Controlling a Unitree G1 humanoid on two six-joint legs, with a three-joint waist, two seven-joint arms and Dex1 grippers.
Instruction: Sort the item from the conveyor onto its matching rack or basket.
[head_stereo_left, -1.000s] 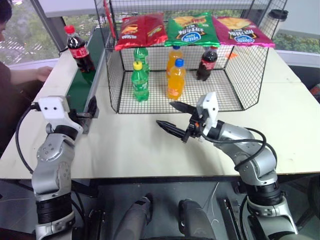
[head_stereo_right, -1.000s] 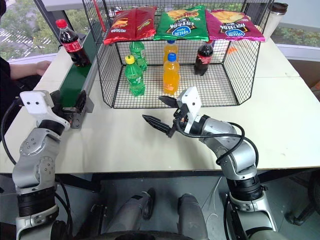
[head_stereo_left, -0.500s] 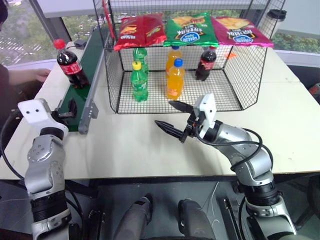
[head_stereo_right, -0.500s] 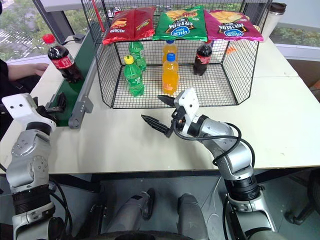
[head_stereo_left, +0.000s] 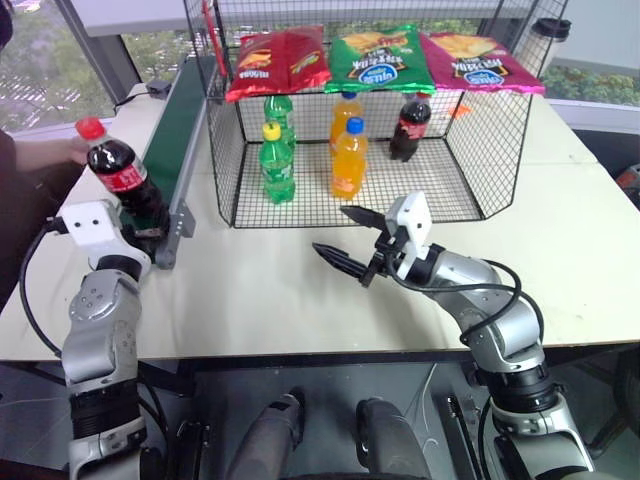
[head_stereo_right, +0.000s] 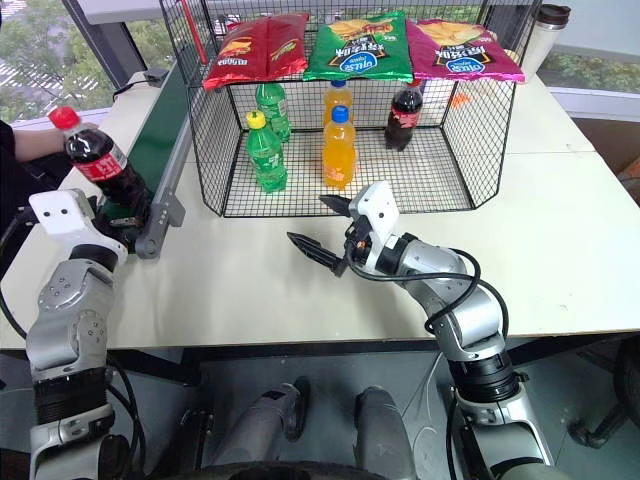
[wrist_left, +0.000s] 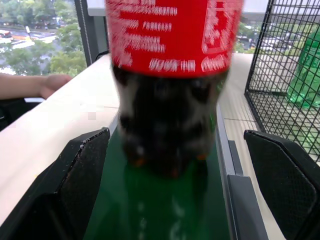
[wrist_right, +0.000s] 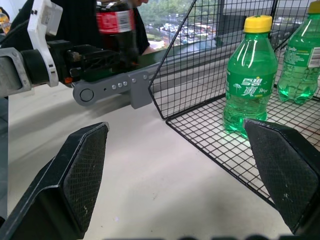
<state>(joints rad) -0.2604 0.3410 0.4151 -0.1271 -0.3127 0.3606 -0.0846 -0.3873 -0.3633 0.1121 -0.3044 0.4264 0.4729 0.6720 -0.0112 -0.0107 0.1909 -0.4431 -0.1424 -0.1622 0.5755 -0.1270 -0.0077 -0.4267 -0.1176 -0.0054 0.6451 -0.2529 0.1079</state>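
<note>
1. Cola bottle (head_stereo_left: 122, 178) stood upright at the conveyor (head_stereo_left: 182, 110) end, just ahead of the left gripper (wrist_left: 175, 195), between its spread fingers
2. Left gripper wide open, gripping nothing, lined up to catch it
3. Right gripper (head_stereo_left: 345, 240) wide open, empty, waiting before the cage (head_stereo_left: 493, 150)

The cage (head_stereo_left: 480, 150) stands open toward the robot, bare surface (head_stereo_left: 300, 290) before it. Inside, green bottles (head_stereo_left: 277, 165), orange bottles (head_stereo_left: 349, 158) and a cola bottle (head_stereo_left: 409, 126) stand in two rows; chip bags (head_stereo_left: 380, 58) cover the top.
</note>
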